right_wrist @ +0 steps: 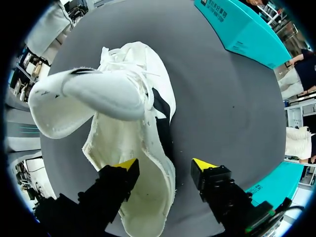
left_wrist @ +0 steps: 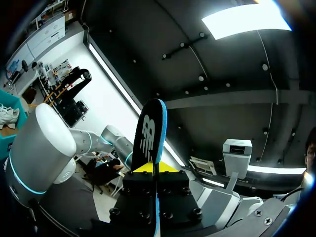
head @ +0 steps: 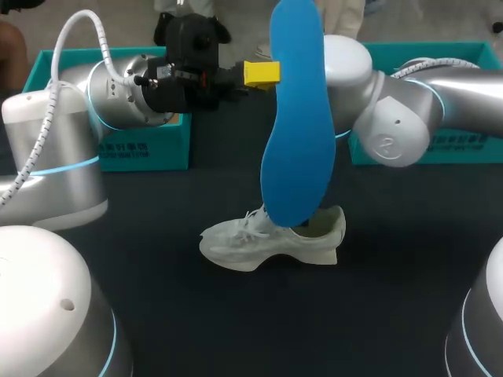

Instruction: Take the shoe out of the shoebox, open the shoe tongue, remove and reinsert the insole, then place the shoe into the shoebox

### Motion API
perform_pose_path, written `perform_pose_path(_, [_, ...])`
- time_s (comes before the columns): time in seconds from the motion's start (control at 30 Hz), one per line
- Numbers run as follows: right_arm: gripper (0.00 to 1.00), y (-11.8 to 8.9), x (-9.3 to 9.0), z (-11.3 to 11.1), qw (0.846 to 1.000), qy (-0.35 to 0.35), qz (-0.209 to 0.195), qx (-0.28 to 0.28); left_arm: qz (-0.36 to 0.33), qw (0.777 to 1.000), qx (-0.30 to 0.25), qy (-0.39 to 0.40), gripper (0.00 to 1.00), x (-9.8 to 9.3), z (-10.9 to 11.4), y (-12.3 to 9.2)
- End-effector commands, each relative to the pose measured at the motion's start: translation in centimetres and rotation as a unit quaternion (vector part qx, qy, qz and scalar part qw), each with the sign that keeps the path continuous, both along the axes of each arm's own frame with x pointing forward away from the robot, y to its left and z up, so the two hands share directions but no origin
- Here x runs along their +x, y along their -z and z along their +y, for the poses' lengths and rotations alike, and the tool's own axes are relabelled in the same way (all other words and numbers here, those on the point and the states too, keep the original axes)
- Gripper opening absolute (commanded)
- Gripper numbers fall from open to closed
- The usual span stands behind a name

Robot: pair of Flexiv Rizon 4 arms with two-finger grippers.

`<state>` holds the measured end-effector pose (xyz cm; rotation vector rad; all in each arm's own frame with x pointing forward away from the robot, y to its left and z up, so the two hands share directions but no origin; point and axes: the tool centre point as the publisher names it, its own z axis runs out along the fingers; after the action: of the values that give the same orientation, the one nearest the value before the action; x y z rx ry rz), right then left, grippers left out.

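Observation:
My left gripper (head: 262, 73) holds the blue insole (head: 297, 118) upright high above the table, shut on its side edge. Its wrist view has the insole (left_wrist: 150, 133) edge-on between the yellow tips of my left gripper (left_wrist: 153, 169). The white shoe (head: 271, 239) lies on the dark table below, toe to the left. My right gripper (right_wrist: 164, 164) hangs open over the shoe's (right_wrist: 128, 148) heel end, one finger above the opening, the other outside its side wall. The tongue (right_wrist: 94, 94) is lifted forward. In the head view the insole hides that gripper.
A teal shoebox (head: 145, 149) stands at the back left behind my left arm, another teal box (head: 428, 149) at the back right under my right arm. The right wrist view has teal boxes (right_wrist: 242, 29) beyond the shoe.

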<state>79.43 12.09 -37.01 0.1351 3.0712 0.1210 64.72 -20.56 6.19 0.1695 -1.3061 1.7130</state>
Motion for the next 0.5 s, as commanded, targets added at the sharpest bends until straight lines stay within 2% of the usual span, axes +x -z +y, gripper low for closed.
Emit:
perform_pose_path(0.03, [0.47,0.3,0.3,0.5,1.000,-0.007,0.004,0.003,0.000,1.000,-0.001,-0.001,0.00,0.0,0.0,0.0])
perform_pose_path(0.37, [0.48,1.5,0.5,0.8,1.000,-0.019,0.019,0.010,0.000,1.000,-0.001,-0.001,0.00,0.0,0.0,0.0])
perform_pose_path(0.43, [0.41,1.5,0.4,0.7,1.000,-0.018,0.020,0.008,0.000,1.000,-0.001,-0.001,0.00,0.0,0.0,0.0])
perform_pose_path(0.5, [0.19,1.5,0.4,0.6,1.000,-0.017,0.022,0.006,0.000,1.000,-0.001,-0.001,0.00,0.0,0.0,0.0])
